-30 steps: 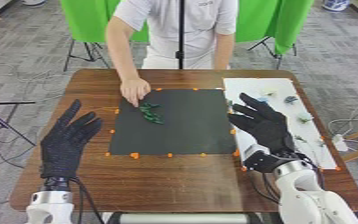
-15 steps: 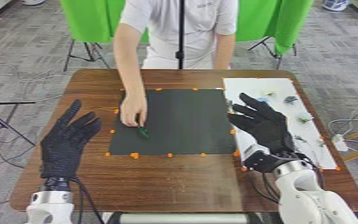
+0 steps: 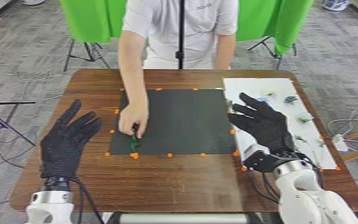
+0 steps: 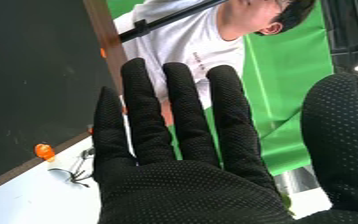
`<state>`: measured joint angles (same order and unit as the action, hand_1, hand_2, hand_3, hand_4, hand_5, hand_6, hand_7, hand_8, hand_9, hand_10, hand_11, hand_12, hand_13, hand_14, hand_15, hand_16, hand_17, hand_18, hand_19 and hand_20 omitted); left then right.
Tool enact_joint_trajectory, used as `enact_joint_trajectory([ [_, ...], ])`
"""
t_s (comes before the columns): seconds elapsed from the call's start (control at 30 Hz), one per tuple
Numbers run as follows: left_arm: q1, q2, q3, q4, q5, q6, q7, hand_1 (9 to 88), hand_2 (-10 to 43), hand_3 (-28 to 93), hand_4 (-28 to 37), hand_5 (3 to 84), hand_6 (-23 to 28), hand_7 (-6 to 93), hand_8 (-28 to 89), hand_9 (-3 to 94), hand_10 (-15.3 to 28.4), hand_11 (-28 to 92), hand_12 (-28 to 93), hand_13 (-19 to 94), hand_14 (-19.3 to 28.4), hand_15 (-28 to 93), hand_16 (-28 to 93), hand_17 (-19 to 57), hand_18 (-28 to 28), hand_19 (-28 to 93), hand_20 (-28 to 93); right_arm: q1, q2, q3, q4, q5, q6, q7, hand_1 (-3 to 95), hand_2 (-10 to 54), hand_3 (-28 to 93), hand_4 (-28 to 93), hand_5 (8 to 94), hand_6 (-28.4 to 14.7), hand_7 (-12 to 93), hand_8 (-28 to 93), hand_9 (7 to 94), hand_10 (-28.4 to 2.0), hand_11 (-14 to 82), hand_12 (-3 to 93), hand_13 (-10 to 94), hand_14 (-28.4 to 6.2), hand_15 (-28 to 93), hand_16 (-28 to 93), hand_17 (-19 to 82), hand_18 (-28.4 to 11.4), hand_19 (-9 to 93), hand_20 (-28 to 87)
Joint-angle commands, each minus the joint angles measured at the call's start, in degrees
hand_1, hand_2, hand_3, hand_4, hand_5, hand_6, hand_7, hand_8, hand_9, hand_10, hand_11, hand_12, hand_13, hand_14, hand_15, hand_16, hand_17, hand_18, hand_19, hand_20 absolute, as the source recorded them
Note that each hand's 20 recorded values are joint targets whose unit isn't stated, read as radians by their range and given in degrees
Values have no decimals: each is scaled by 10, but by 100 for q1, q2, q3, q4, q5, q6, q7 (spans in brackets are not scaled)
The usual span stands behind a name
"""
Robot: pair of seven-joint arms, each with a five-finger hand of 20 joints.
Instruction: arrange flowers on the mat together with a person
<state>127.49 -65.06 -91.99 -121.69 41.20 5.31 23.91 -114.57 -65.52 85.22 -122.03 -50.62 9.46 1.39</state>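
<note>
Head view: a matte black mat (image 3: pixel 186 122), flat and four-sided, lies on the brown wood-grained table (image 3: pixel 175 187), with small orange blobs (image 3: pixel 135 155) spaced along its edges. Over the mat's left part, a person's hand (image 3: pixel 134 120), its bare arm coming from beyond the far edge, has its fingers closed on the upper end of a slim green sprig (image 3: pixel 135 144). The leafy lower part of this sprig hangs toward the mat's near left corner, close to an orange blob.

Left of the mat, the robot's left hand (image 3: pixel 62 150) is held up in black fabric, its fingers extended and holding nothing. At the mat's right edge, the right hand (image 3: pixel 266 127) is likewise spread and empty, partly in front of a smooth white sheet (image 3: pixel 246 85). That long sheet runs beside the mat's right side and bears small flowers (image 3: pixel 291 99), with pale, bluish and green tufts.

Right wrist view: tiny raised-looking dots cover the right hand's (image 4: pixel 189 192) glove, its fingers straight and thumb apart. Just beside the mat, a thin, dark, curling piece (image 4: pixel 73 175) lies on the white sheet.
</note>
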Motion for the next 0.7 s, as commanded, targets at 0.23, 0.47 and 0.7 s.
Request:
enact_joint_trajectory([
  [0.23,36,-78,7,13,10,-23,-45,222,82,746,-277,337,73,117,-89,364,187,245,105,293,236,410,-66,3,284,738,-212,-44,-12,-11,-59,-51,-15,22,169,74,808,-260,442,-7,158,-139,466,-145,105,129,372,-180,222,149,43,-199,384,141],
  [0.47,26,-73,3,11,8,-9,-44,221,82,746,-277,337,73,117,-88,363,188,244,105,293,235,411,-66,3,284,737,-206,-29,-1,-20,-59,-50,-10,4,169,74,809,-261,443,-8,158,-140,466,-145,105,129,372,-180,223,150,44,-198,383,140],
  [0.7,47,-70,2,7,1,0,-55,222,82,745,-277,337,73,117,-89,364,188,245,105,293,236,410,-66,2,284,735,-202,-46,5,-12,-87,-78,52,7,170,74,808,-260,443,-8,157,-139,467,-146,106,129,372,-180,224,149,44,-198,384,141],
])
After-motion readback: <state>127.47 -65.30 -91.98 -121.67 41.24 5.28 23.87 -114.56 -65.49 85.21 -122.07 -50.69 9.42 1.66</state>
